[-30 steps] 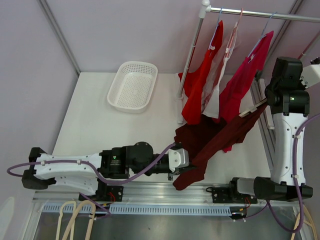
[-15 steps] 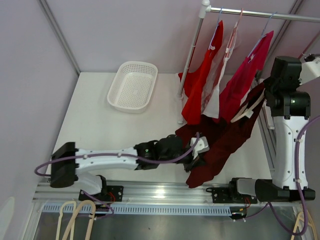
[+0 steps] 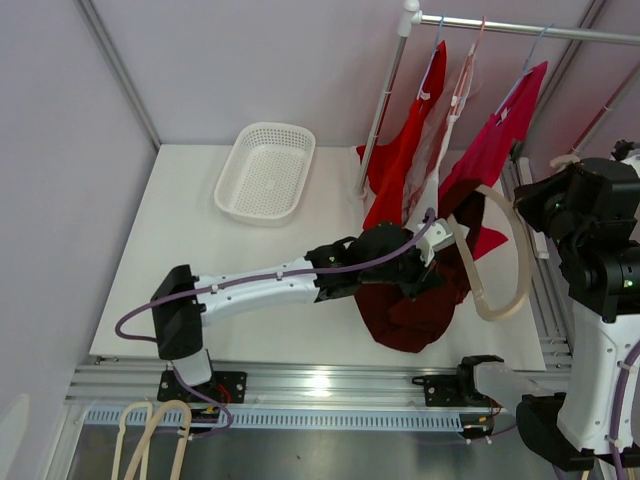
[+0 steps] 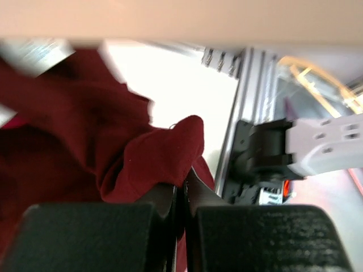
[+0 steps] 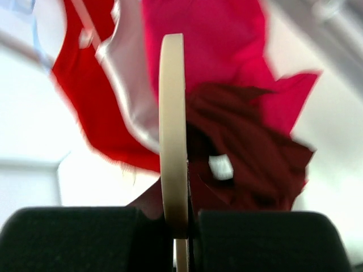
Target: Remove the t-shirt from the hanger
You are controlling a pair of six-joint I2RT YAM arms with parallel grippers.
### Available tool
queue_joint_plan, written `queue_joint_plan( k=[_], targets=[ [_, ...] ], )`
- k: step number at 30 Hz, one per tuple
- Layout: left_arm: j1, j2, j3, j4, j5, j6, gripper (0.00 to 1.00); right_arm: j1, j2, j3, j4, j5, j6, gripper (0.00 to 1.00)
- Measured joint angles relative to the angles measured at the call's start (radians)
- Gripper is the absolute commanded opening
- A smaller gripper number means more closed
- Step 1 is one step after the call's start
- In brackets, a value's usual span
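Observation:
The dark red t-shirt [image 3: 415,305] hangs bunched over the table's front right; it also shows in the left wrist view [image 4: 147,161] and the right wrist view [image 5: 244,153]. My left gripper [image 3: 432,262] is shut on a fold of it [image 4: 182,190]. The beige hanger [image 3: 505,255] is partly out of the shirt, to its right. My right gripper [image 3: 560,205] is shut on the hanger's edge [image 5: 173,130], held up at the right.
A clothes rail [image 3: 520,28] at the back right carries red [image 3: 405,150], white [image 3: 440,140] and pink [image 3: 490,150] garments on hangers. A white basket [image 3: 264,172] stands at the back left. Spare hangers [image 3: 155,435] lie below the front rail.
My left gripper has pulled the dark red shirt to the right into a bunch. The right arm has swung the hanger partly out of the shirt, and most of the hanger now shows bare.

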Motion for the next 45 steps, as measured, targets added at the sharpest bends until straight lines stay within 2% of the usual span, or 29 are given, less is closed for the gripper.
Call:
queue_joint_plan(
  k=[5, 8, 13, 17, 20, 24, 26, 29, 32, 34, 41, 45],
  targets=[
    [0.006, 0.034, -0.027, -0.036, -0.011, -0.009, 0.01, 0.000, -0.030, -0.011, -0.070, -0.170, -0.001, 0.00],
    [0.006, 0.034, -0.052, -0.040, -0.011, -0.016, 0.01, 0.000, -0.049, -0.009, -0.104, -0.180, -0.022, 0.00],
    [0.004, 0.004, -0.098, -0.046, 0.002, -0.039, 0.01, 0.001, -0.072, 0.029, -0.119, -0.049, -0.082, 0.00],
    [-0.008, -0.093, -0.107, -0.145, 0.000, -0.033, 0.01, 0.001, -0.056, 0.051, -0.116, 0.092, -0.126, 0.00],
    [-0.019, -0.159, -0.008, -0.282, -0.010, -0.014, 0.01, 0.001, -0.031, 0.051, -0.097, 0.185, -0.155, 0.00],
    [0.007, -0.193, 0.251, -0.436, -0.012, 0.003, 0.01, 0.000, 0.015, 0.051, -0.044, 0.258, -0.190, 0.00],
    [0.088, -0.194, 0.385, -0.476, 0.031, -0.010, 0.01, -0.003, 0.043, 0.051, -0.011, 0.261, -0.207, 0.00],
    [0.282, -0.164, 0.588, -0.538, 0.081, -0.053, 0.01, -0.011, 0.092, 0.052, 0.048, 0.255, -0.227, 0.00],
    [0.474, -0.072, 0.829, -0.618, 0.086, -0.085, 0.01, -0.032, 0.137, 0.049, 0.118, 0.239, -0.247, 0.00],
    [0.560, -0.016, 0.930, -0.618, 0.080, -0.102, 0.01, -0.060, 0.151, 0.043, 0.166, 0.232, -0.260, 0.00],
    [0.885, 0.020, 0.851, -0.443, 0.107, -0.198, 0.01, -0.179, 0.156, -0.054, 0.380, 0.226, -0.268, 0.00],
    [0.998, 0.068, 0.875, -0.285, 0.102, -0.212, 0.01, -0.204, 0.171, -0.138, 0.498, 0.220, -0.270, 0.00]
  ],
)
